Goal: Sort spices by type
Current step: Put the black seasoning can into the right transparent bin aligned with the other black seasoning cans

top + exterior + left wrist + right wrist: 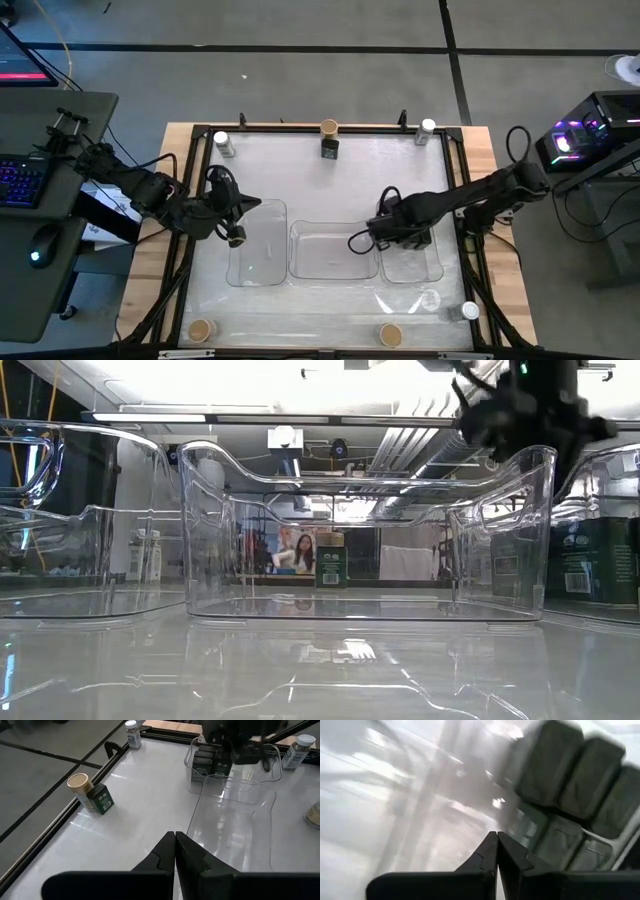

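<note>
Both grippers were closed and empty above three clear trays, with spices scattered round the worktop (330, 175) edges.

Nearest the camera side, two round tan-topped spices (202, 330) and one white-lidded clear jar (470, 311) stood along the near edge, well apart from either gripper. The left gripper (236, 238) hung over the left tray (256, 246), fingers pressed together on nothing; the right gripper (357, 241) hovered shut over the right tray (412, 262), where black boxy spices (205, 762) sat packed together, at least three of them, partly hidden by the arm. Far beyond both grippers, a tan-topped container (329, 128) touched a black box (330, 148), with one white-lidded jar at each far corner (222, 143).
</note>
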`<move>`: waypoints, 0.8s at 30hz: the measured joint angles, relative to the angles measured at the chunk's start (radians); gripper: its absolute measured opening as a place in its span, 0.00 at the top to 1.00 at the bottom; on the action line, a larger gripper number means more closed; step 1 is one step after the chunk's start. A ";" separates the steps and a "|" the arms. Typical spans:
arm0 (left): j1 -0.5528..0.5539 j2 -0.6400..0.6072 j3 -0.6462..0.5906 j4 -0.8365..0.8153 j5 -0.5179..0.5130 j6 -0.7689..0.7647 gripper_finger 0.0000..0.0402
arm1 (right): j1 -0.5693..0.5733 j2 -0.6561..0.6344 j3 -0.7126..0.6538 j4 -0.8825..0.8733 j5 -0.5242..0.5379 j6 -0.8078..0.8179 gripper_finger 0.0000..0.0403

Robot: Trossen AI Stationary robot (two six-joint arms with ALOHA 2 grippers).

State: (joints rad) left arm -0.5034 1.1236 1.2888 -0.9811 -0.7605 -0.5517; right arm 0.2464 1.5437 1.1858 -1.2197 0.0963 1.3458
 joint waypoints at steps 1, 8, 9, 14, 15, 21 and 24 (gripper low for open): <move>0.000 0.000 0.000 0.004 0.000 -0.008 1.00 | 0.004 -0.001 0.028 -0.001 0.021 -0.003 1.00; 0.023 0.000 0.000 0.072 0.008 0.006 1.00 | 0.017 -0.010 0.215 0.034 0.212 -0.168 1.00; 0.032 0.000 0.000 0.068 0.020 0.014 1.00 | 0.009 -0.010 0.236 0.060 0.233 -0.202 1.00; 0.079 -0.012 0.000 0.043 0.181 0.066 1.00 | -0.090 -0.010 0.271 0.256 0.295 -0.373 1.00; 0.088 -0.019 0.000 0.042 0.224 0.092 1.00 | -0.121 -0.010 0.271 0.297 0.293 -0.404 1.00; 0.166 -0.062 0.000 0.064 0.249 0.282 1.00 | -0.356 0.053 0.271 0.503 0.147 -0.601 0.92; 0.274 -0.059 0.000 0.094 0.267 0.351 1.00 | -0.472 0.105 0.271 0.580 0.009 -0.698 0.80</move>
State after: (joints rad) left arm -0.2296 1.0644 1.2888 -0.8867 -0.4933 -0.2009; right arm -0.2253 1.6490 1.4570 -0.6392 0.1050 0.6478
